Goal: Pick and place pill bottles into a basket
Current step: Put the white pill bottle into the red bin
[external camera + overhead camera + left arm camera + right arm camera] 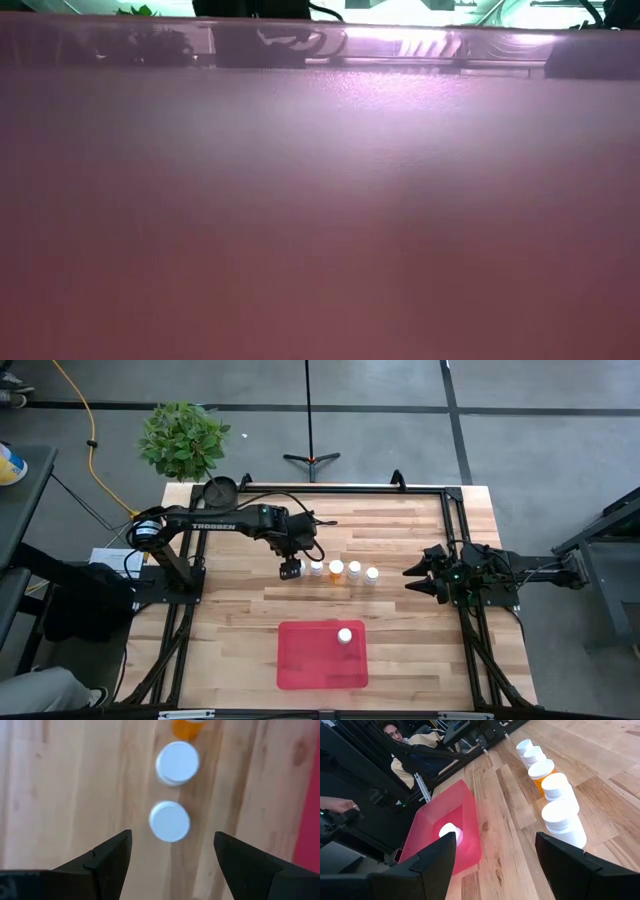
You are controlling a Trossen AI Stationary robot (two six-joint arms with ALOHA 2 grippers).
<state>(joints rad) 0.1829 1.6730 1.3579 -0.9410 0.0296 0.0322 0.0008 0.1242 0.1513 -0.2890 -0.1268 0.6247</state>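
Observation:
Five pill bottles stand upright in a row on the wooden table. In the high view I see white caps and an orange-bodied one. The row's left-end bottle is under my left gripper. That gripper is open above it, touching nothing. The red tray lies near the front edge and holds one bottle. My right gripper is open and empty to the right of the row. Its wrist view shows the row and the tray.
A small dark round pot stands at the table's far left corner, with a leafy plant growing in it. The low view is filled by the red tray's wall. A person sits beyond the table's left side, a hand showing.

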